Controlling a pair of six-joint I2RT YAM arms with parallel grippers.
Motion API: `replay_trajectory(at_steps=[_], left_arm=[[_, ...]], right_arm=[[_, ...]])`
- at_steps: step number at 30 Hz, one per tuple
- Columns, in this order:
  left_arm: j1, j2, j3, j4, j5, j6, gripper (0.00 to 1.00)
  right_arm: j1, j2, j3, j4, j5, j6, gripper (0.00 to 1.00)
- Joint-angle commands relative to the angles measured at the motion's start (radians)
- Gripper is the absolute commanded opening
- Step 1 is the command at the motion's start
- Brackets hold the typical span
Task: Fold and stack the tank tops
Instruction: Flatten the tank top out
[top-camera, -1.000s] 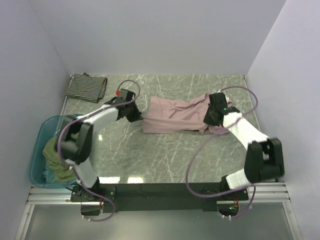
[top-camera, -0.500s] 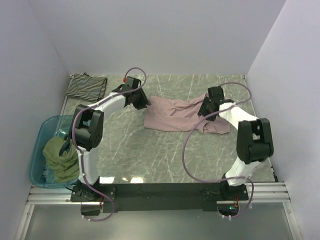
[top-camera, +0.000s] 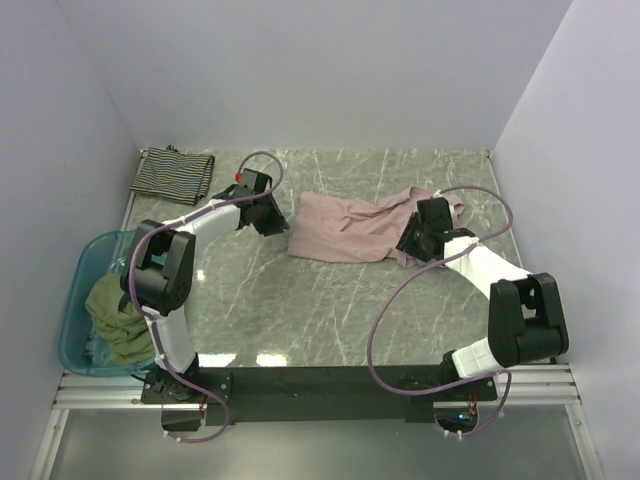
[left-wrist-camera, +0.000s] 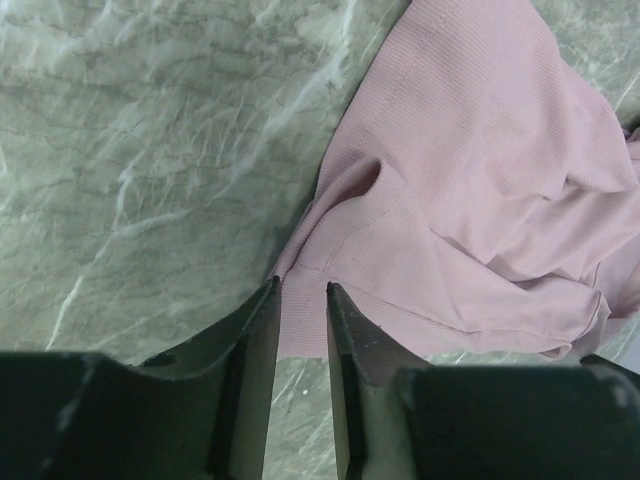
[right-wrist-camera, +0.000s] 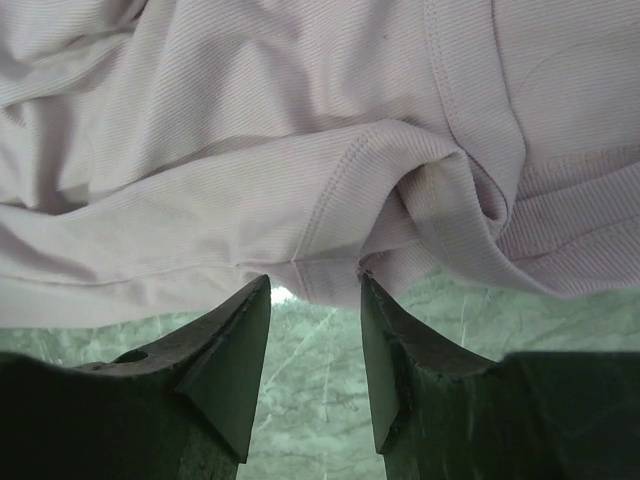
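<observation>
Two ends of the pink tank top (top-camera: 345, 230) are met by the half-open left gripper (left-wrist-camera: 300, 290) and right gripper (right-wrist-camera: 315, 280); nothing is clamped.

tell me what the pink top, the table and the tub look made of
Pink top: soft, matte, cotton-like knit; fine ribs and stitched hems show.
Table: glossy grey-green marble look with white veins, possibly laminate.
Tub: translucent blue plastic, judging by its tinted see-through wall.
</observation>
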Motion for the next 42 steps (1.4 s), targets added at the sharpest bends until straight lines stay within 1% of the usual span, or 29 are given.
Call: replay_trajectory(at_steps=[1, 8, 18, 23, 34, 42], left_arm=[[0.001, 0.015, 0.029, 0.049, 0.023, 0.008, 0.30], [-0.001, 0.079, 0.058, 0.061, 0.051, 0.008, 0.30], [-0.011, 0.079, 0.049, 0.092, 0.069, 0.015, 0.31], [-0.022, 0.096, 0.063, 0.075, 0.069, 0.021, 0.31], [-0.050, 0.113, 0.090, 0.014, 0.002, 0.018, 0.32], [-0.063, 0.093, 0.099, -0.036, -0.080, 0.017, 0.33]], right_arm=[[0.002, 0.022, -0.004, 0.075, 0.005, 0.015, 0.48], [0.002, 0.073, 0.022, 0.088, 0.012, 0.009, 0.48], [0.002, 0.100, 0.030, 0.096, 0.011, 0.006, 0.48], [0.002, 0.108, 0.029, 0.101, 0.011, 0.006, 0.48], [0.002, 0.119, 0.033, 0.104, 0.012, 0.004, 0.48], [0.001, 0.119, 0.026, 0.110, 0.012, 0.004, 0.48]])
